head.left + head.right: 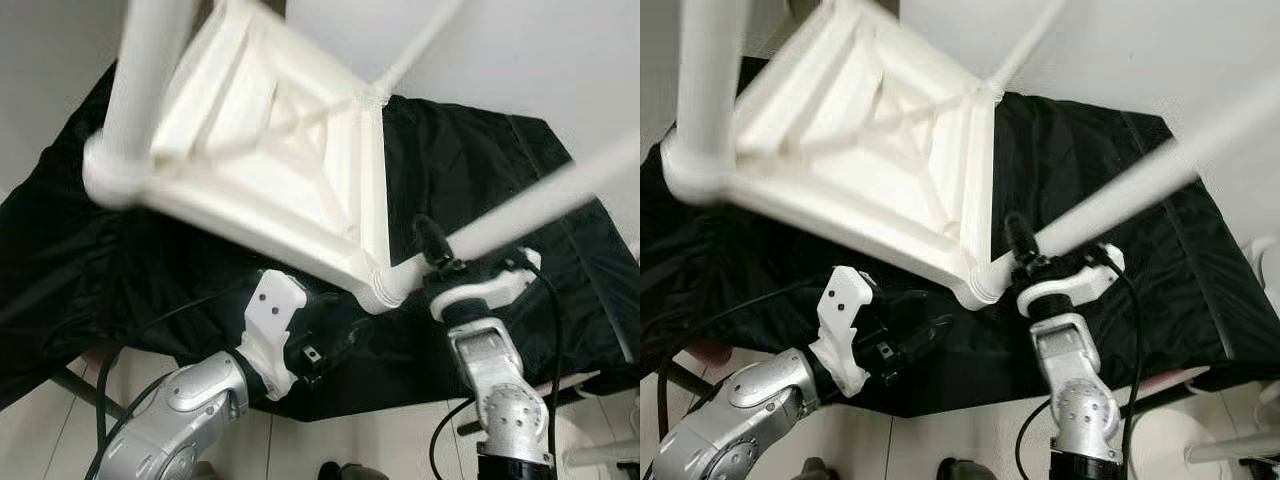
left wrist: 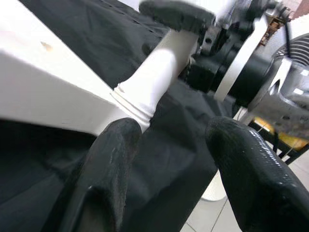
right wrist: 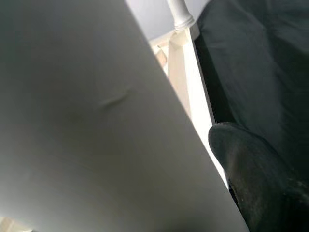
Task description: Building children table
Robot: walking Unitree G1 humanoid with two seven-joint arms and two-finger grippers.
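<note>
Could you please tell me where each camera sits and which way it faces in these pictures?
Left eye: head, looking down at the upturned table on black cloth; both arms show.
Right eye: same scene, beside it.
Left wrist: along the open left claw toward the leg and right claw.
Right wrist: pressed to that leg; one finger.
Shared: the leg.

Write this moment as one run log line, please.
stage: table turning | right tool: shut on table leg at corner socket | left tool: open, below same corner | white table top: upside down over black cloth
</note>
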